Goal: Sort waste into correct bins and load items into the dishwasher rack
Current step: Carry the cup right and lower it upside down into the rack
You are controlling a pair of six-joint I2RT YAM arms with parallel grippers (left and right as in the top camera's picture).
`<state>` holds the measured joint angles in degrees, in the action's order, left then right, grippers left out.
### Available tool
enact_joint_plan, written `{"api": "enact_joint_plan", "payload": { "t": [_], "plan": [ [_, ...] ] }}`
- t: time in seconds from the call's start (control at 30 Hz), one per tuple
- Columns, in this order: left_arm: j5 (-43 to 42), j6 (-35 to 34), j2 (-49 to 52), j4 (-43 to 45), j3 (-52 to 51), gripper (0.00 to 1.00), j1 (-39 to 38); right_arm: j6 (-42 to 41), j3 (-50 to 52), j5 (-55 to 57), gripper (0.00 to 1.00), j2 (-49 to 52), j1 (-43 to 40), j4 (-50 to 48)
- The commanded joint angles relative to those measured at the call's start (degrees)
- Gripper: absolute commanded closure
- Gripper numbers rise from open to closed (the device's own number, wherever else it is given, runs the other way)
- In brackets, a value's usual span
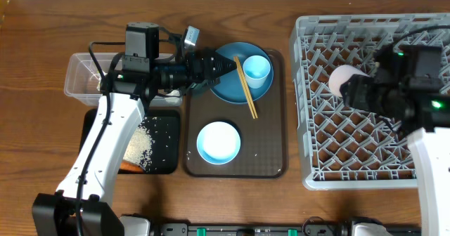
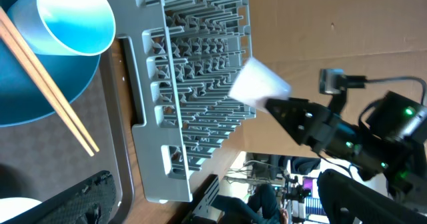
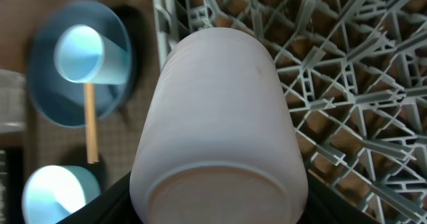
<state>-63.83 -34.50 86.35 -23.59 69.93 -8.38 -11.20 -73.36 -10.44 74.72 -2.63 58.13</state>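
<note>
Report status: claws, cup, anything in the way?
Right claw shut on pink cup, over dishwasher rack. Left claw open, empty, above blue plate. Nothing seen on the pegs beneath the cup.

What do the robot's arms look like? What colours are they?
The left arm is a long white link with chunky black joints. It has a black camera box, looping black cables and a pointed black left gripper. The right arm is white and black too, with little green lights.
</note>
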Motion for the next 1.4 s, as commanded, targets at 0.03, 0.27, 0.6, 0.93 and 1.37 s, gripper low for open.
{"api": "enact_joint_plan", "payload": {
  "t": [0.03,0.27,0.6,0.93,1.37],
  "plan": [
    [0.5,0.3,-0.2,0.1,-0.3,0.01,-0.1,1.0,-0.9,4.6,0.75,2.8,2.5,0.2],
    [0.5,0.3,-0.2,0.1,-0.3,0.01,-0.1,1.0,-0.9,4.7,0.76,5.2,4.8,1.3],
    [0.5,0.3,-0.2,0.1,-0.3,0.01,-0.1,1.0,-0.8,5.1,0.78,5.2,5.4,6.3],
    [0.5,0.3,-0.2,0.1,-0.3,0.00,-0.1,1.0,-0.8,5.1,0.85,5.2,5.4,10.8],
    [0.5,0.3,-0.2,0.1,-0.3,0.00,-0.1,1.0,2.9,5.1,0.86,5.2,6.8,10.6]
  ]
}}
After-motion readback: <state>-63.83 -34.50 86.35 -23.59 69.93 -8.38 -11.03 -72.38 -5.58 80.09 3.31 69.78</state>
